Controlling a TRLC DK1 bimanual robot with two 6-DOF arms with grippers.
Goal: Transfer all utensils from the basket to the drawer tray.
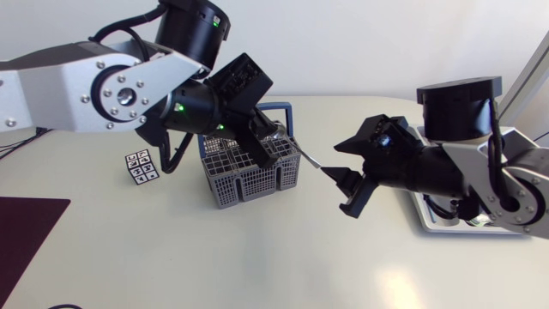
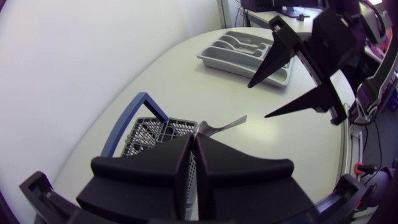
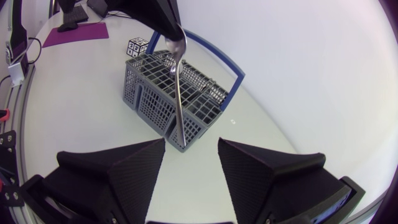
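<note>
Surface (image 1: 257, 257): pale, carries all items.

Left arm (image 1: 94, 86): enters from the left and ends above the basket. Right arm (image 1: 480, 176): enters from the right and lies over the tray.

Tray (image 2: 214, 59): grey, with compartments holding cutlery. It stands on the right side, well apart from the basket.

Basket (image 1: 249, 176): grey mesh with a blue handle, upright near the middle of the surface.

Mat (image 1: 26, 223): dark purple, at the left edge.

Left gripper (image 2: 194, 138): fingers pressed together, pinching one end of the utensil above the basket's right rim.

Right gripper (image 3: 191, 146): fingers spread wide, holding nothing, between basket and tray.

Utensil (image 1: 309, 159): metal, lifted clear of the basket. Its free handle points toward the right gripper and ends just ahead of the gap between those fingers, touching neither.

Cube (image 1: 141, 167): small, patterned, left of the basket.
</note>
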